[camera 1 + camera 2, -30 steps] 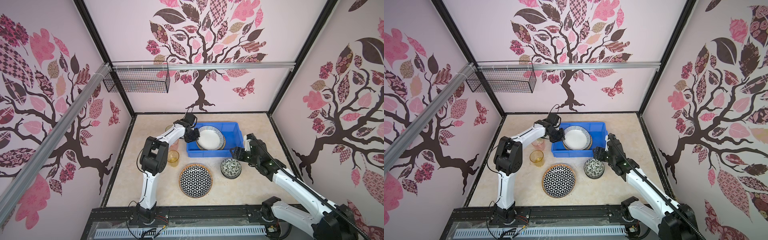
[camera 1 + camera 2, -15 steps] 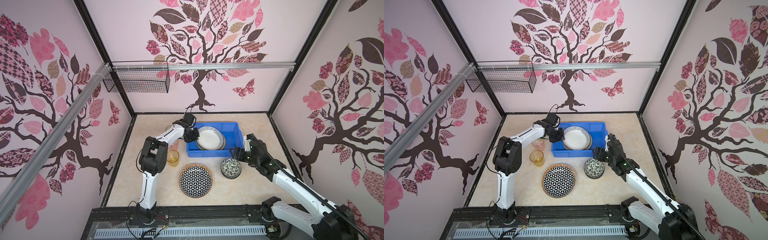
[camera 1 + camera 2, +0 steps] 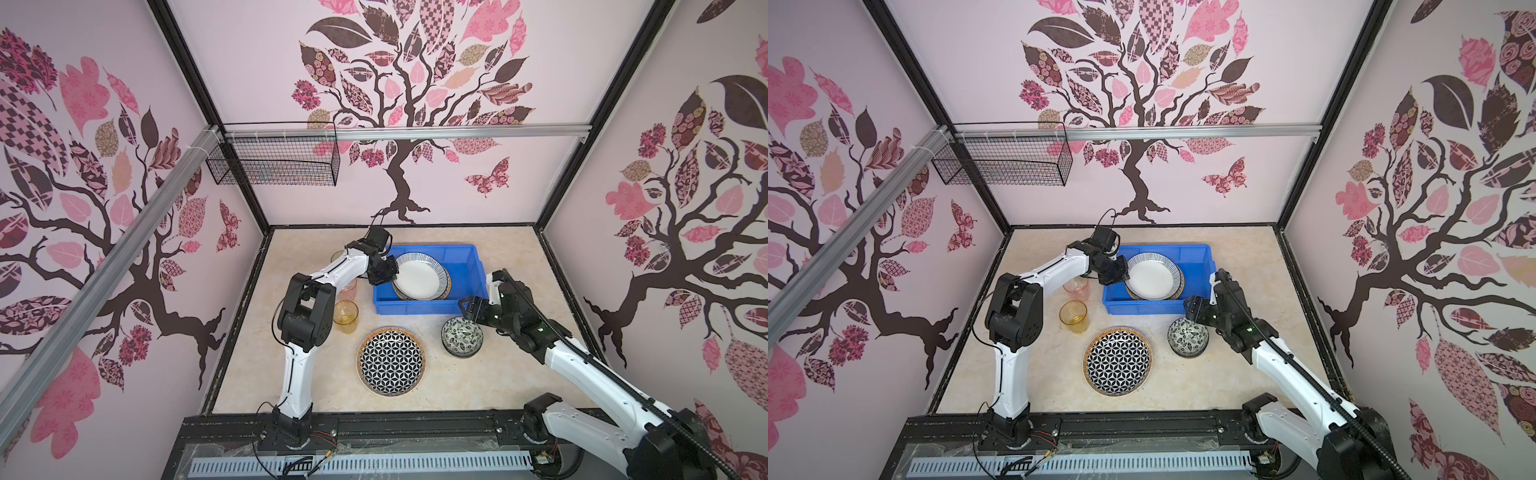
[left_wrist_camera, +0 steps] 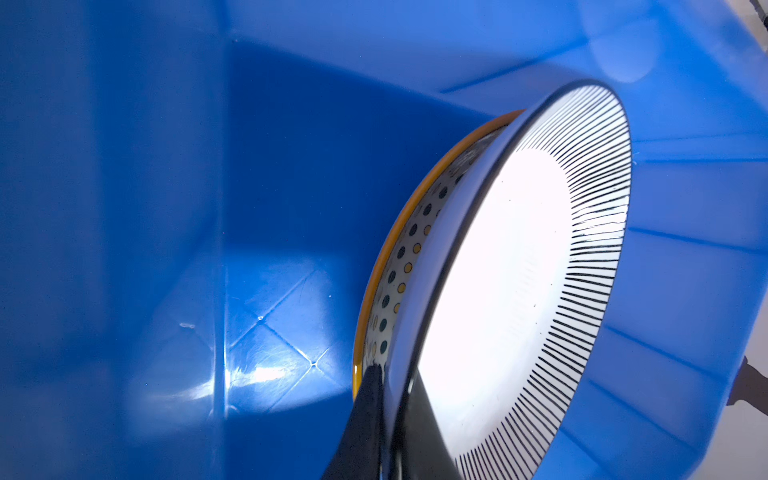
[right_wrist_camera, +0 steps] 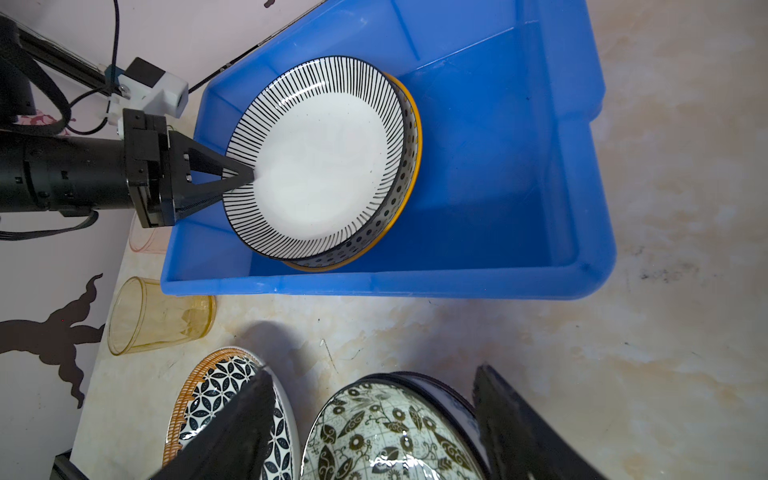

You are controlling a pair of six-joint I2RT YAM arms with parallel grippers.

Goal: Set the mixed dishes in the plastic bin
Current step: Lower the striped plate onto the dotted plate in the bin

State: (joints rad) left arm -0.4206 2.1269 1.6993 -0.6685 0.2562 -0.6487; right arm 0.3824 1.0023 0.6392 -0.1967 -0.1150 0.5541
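Observation:
The blue plastic bin (image 3: 415, 308) (image 3: 1142, 308) stands at the back of the table. Inside it a striped plate (image 3: 419, 276) (image 5: 320, 158) leans tilted on a dotted plate (image 4: 409, 249) (image 5: 399, 199). My left gripper (image 3: 390, 272) (image 4: 392, 378) is shut on the striped plate's rim, one finger on each face. A floral bowl (image 3: 460, 336) (image 5: 390, 432) sits nested in another bowl in front of the bin. My right gripper (image 3: 471, 309) (image 5: 374, 370) hovers open just over its far edge, holding nothing. A geometric plate (image 3: 390, 360) (image 3: 1118, 360) lies beside the bowl.
An amber tumbler (image 3: 345, 316) (image 5: 158, 316) and a pink tumbler (image 3: 350, 289) stand left of the bin, close to the left arm. A black wire basket (image 3: 274, 162) hangs on the back wall. The bin's right half (image 5: 498, 166) holds nothing.

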